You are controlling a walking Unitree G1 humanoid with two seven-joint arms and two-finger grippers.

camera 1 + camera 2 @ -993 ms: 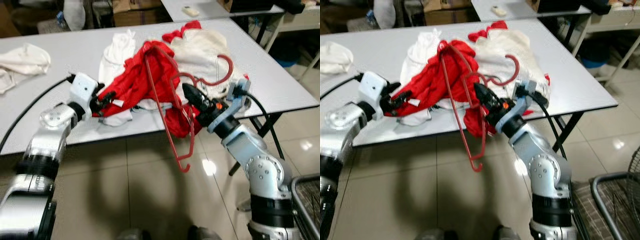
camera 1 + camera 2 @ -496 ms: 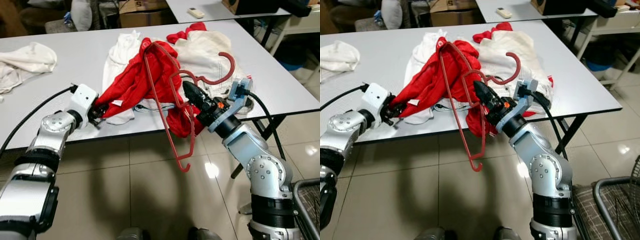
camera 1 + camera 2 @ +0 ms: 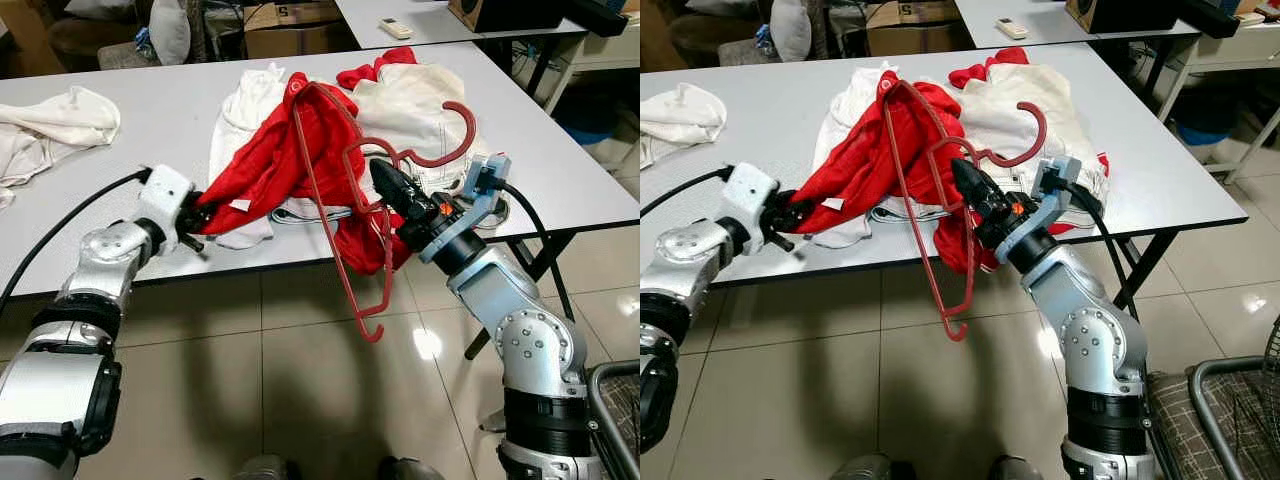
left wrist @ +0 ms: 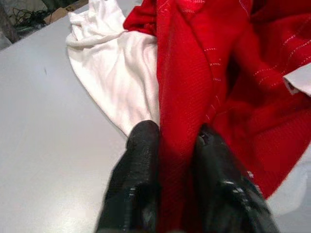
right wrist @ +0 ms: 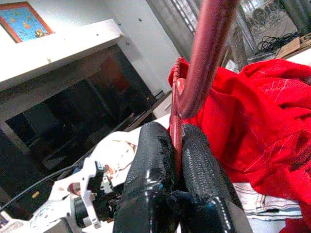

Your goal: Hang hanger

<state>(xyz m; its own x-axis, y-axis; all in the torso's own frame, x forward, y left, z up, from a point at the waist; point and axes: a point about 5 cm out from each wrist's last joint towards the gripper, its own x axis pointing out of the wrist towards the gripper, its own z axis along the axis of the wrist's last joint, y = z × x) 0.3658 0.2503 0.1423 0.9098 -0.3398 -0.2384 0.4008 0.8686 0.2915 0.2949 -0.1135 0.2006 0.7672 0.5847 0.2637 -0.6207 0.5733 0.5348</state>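
- Landmark: grey table [image 3: 120, 150]. The clothes pile sits at its near-centre; all positions below are relative to it.
- Red hanger [image 3: 345, 270] hangs off the table's near edge, its lower hook dangling over the floor [image 3: 300, 400]. Its upper part is threaded through the red garment [image 3: 275, 165] on the tabletop.
- A second red hook [image 3: 445, 145] curls over the cream garment [image 3: 415, 95], further in on the table.
- Right gripper [image 5: 176, 145] is at the table's near edge, fingers [image 5: 153, 160] closed tight on a thin bar of the hanger with no visible gap.
- Left gripper [image 4: 176, 145] is at the near edge, left of the pile, fingers [image 4: 141, 160] pinched on a fold of the red garment. Cloth fills the space between them.
- White garment [image 3: 240, 105] lies under and beside the red one. Another white cloth [image 3: 55, 120] is well apart toward the table's left end.
- Versus 1.0 s ago: left gripper has closed on the red garment, right grip unchanged, and the hanger has the same pose relative to the table edge.
- Left gripper now sits slightly lower and closer to the table edge, with the red sleeve drawn out a bit straighter.
- The whole scene has shifted down in frame, so that is head camera movement and not the objects.
- Remote control [image 3: 396, 28] is on the far table behind.
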